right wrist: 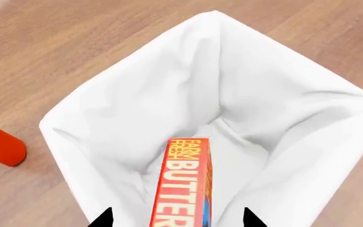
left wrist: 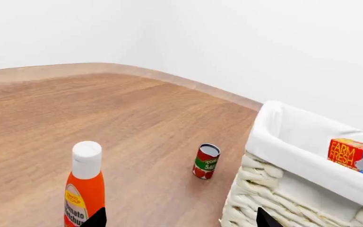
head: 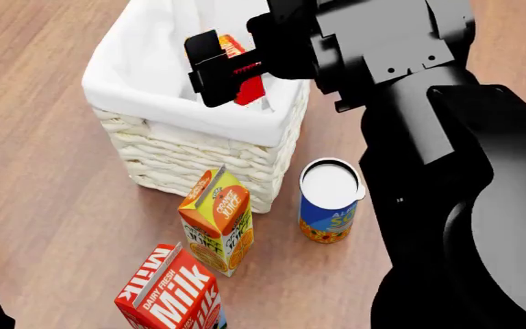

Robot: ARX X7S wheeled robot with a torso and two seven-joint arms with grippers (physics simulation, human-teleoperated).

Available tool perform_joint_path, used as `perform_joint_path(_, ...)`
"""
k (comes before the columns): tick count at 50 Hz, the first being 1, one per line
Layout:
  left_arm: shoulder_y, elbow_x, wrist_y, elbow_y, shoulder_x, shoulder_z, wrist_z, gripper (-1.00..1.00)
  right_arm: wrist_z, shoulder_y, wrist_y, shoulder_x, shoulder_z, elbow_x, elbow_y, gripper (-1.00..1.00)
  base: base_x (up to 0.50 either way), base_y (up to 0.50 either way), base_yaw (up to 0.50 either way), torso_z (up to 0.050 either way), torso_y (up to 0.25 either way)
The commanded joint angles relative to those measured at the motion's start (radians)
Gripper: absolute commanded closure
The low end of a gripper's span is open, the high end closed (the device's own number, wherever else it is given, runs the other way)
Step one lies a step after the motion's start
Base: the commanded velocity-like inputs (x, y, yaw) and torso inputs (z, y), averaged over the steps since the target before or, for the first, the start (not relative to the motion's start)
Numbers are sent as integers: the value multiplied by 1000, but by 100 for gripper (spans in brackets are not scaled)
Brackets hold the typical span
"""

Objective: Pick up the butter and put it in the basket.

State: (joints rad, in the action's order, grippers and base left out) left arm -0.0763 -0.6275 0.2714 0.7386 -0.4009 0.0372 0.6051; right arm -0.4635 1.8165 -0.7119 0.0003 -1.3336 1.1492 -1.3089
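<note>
Butter (right wrist: 185,184) in right end effector (right wrist: 176,218), over basket (right wrist: 106,109)

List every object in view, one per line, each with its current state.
Red-orange butter box: held on edge over the basket opening.
Cream wicker basket with white cloth lining: upright, nothing seen inside.
Right gripper: shut on the butter box.
Left gripper: only its fingertips show, apart, holding nothing.
Orange juice carton: upright, closed.
Red milk carton: upright, closed.
Blue can: upright.
Small tomato can: upright.
Orange ketchup bottle: upright, capped.
</note>
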Motion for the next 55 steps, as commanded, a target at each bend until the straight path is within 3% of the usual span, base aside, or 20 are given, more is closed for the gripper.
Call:
perform_joint_path(1,0,1,-4,-2,-2,4,0,-100,-23,4,69,0,122,-104,0,-100,0,0,0,0,0)
perform_joint_path(13,-1,15,-17,-12,-2,12,-5,-100,-7,16,193,0,167,-189,0,-100,0,0,0,0,0)
perform_joint_path(28,2,23,-33,-30,2,19,-11,-100,130,-35,612,20,322,-385,5,-100,0,0,0,0,0)
perform_joint_path(32,-1,23,-38,-35,-2,17,-15,-100,310,-138,527,191,325,-355,419,-100,0,0,0,0,0)
perform_joint_path(36,-7,15,-41,-27,-9,11,-18,-100,424,-195,476,290,315,-346,682,-100,0,0,0,0,0)
perform_joint_path(45,1,5,-46,-33,-14,5,-24,-100,595,-245,470,419,296,-404,982,-100,0,0,0,0,0)
perform_joint_path(55,12,6,-54,-48,-14,4,-27,-100,736,-303,422,583,335,-349,1301,-100,0,0,0,0,0)
